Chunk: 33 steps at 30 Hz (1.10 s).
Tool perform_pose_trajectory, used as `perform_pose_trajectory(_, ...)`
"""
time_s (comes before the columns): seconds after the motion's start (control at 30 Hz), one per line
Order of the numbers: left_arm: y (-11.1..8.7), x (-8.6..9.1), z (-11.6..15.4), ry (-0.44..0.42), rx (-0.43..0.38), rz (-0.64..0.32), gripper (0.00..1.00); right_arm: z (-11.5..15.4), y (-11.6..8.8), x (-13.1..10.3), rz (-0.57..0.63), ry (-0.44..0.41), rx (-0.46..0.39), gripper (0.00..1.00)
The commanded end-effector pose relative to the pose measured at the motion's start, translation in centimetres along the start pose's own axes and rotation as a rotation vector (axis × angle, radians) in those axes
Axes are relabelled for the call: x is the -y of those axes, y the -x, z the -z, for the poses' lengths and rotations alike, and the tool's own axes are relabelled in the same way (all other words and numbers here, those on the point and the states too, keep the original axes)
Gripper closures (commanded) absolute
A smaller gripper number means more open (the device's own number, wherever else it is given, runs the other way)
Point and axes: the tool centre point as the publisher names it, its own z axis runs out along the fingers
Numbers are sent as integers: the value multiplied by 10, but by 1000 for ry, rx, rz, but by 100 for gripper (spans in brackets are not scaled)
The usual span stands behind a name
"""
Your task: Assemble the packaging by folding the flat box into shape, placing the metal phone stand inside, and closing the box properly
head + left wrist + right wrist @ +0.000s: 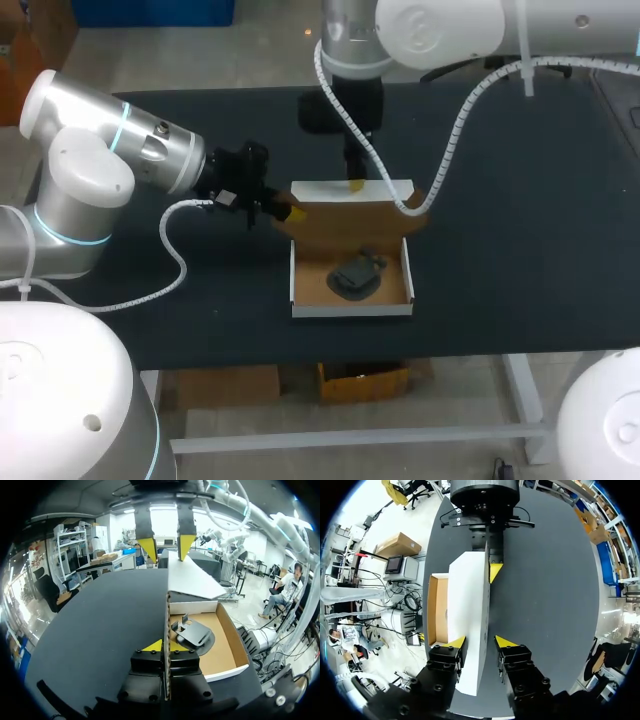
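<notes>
Now the white cardboard box with a brown inside [350,310] sits open on the black tabletop [520,260], and the dark metal phone stand [357,275] already lies in its tray. The lid [340,226] stands up from the far wall, its long axis running across us from left to right. Our left arm [150,150] comes in at the lid's left end. Its jaws are pinched tight on the thin cardboard edge there, one finger on each side. Our right arm [350,60] hangs over the lid's free long edge, near its middle. Its jaws stand part open, straddling that edge without gripping it, as far as we can judge. The tray lies on the near side of both jaws, so we reckon the closing move must swing the lid toward us and down over the stand.
</notes>
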Motion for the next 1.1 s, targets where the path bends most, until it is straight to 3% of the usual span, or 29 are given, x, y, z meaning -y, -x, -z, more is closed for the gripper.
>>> perform_pose_trajectory(0.03, 0, 1, 0, 1, -1, 0, 100, -6, 1, -1, -1, -2, -7, 67)
perform_pose_trajectory(1.1, 0, 1, 0, 1, -1, 0, 100, -5, -12, -6, 3, -3, -36, 64)
